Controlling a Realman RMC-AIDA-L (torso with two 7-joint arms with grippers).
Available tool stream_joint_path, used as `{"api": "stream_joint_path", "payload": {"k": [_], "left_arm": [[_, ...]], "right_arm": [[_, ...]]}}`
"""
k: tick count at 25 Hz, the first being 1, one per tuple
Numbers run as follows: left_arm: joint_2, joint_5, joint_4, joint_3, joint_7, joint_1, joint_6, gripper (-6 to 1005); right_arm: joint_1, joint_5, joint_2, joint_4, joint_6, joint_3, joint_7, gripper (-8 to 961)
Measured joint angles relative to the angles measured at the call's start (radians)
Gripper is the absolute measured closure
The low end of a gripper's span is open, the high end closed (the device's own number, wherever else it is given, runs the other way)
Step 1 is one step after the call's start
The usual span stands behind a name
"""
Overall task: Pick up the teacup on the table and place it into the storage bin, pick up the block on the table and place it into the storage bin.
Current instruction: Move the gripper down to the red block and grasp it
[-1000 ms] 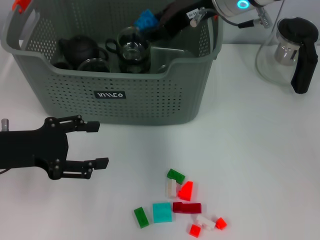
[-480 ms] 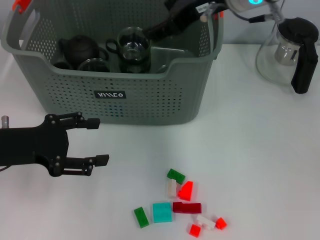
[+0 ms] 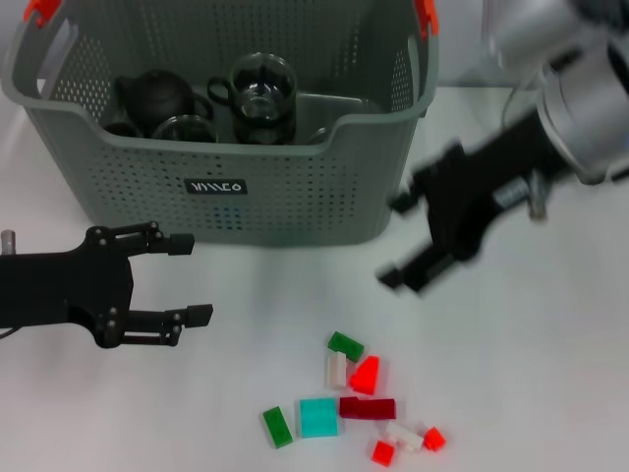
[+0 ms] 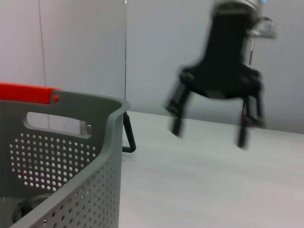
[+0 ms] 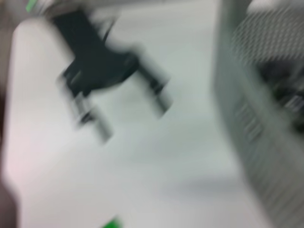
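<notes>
The storage bin (image 3: 231, 147) sits on the table with dark and glass teaware inside. Before its right corner hangs the right gripper (image 3: 398, 241), fingers wide and empty (blurred). The left gripper (image 3: 192, 280) hovers before its left front, spread wide. Blocks (image 3: 354, 398) lie scattered before the bin, well apart from it.

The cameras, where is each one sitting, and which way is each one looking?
Head view: sits on the robot's head, looking down at the table, storage bin and blocks; both arms show, left end effector and right end effector open.
Left wrist view: on the left arm, facing across the table past the bin's rim toward the right end effector.
Right wrist view: on the right arm, facing the left end effector and the bin wall.
Shared: all three show the storage bin.
</notes>
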Motion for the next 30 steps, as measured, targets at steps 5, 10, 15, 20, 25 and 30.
{"api": "stream_joint_path", "payload": {"k": [5, 10, 15, 20, 25, 30], "left_arm": [[0.000, 0.000, -0.007, 0.000, -0.001, -0.005, -0.007, 155], [0.000, -0.004, -0.008, 0.000, -0.003, -0.008, -0.010, 155], [-0.001, -0.005, -0.013, -0.003, -0.007, -0.008, -0.024, 155], [-0.006, -0.005, -0.030, -0.008, -0.004, -0.009, -0.022, 155], [-0.013, -0.005, -0.040, -0.011, -0.002, -0.009, -0.026, 155], [-0.015, -0.008, -0.067, -0.031, 0.000, -0.012, -0.027, 155]], "right_arm": [[-0.034, -0.064, 0.009, 0.010, -0.034, -0.103, 0.040, 34], [-0.051, -0.075, 0.009, 0.030, -0.023, -0.202, 0.074, 58], [-0.051, -0.078, 0.009, 0.069, -0.033, -0.277, 0.094, 71], [-0.051, -0.079, 0.008, 0.079, -0.029, -0.347, 0.081, 71], [-0.038, -0.083, 0.009, 0.101, -0.009, -0.399, 0.048, 70], [-0.035, -0.083, 0.012, 0.106, 0.021, -0.480, 0.036, 70]]}}
